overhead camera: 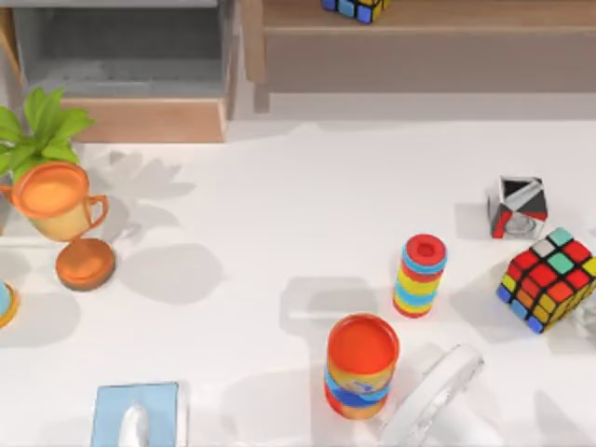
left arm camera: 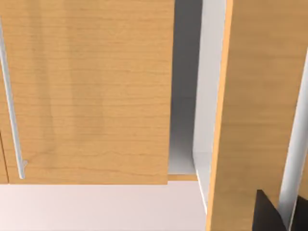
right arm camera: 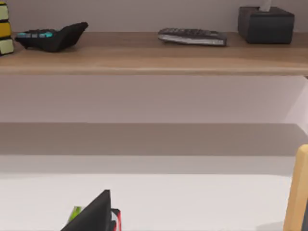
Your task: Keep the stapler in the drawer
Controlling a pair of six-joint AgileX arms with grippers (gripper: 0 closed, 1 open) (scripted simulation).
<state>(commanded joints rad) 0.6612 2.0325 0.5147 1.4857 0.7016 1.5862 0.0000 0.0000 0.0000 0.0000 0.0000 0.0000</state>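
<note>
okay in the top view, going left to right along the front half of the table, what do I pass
blue tissue box → orange can → clear curved piece → big Rubik's cube. The striped ring stack overlaps the can and the clear piece in that order, so it is left out.

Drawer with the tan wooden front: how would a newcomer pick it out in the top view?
Go to the white table's top left corner in the top view, behind the green leafy plant. The drawer is the wide open box, grey inside with a light tan front panel. Unlike the long wooden shelf on its right, which bears a Rubik's cube, it is hollow.
</note>
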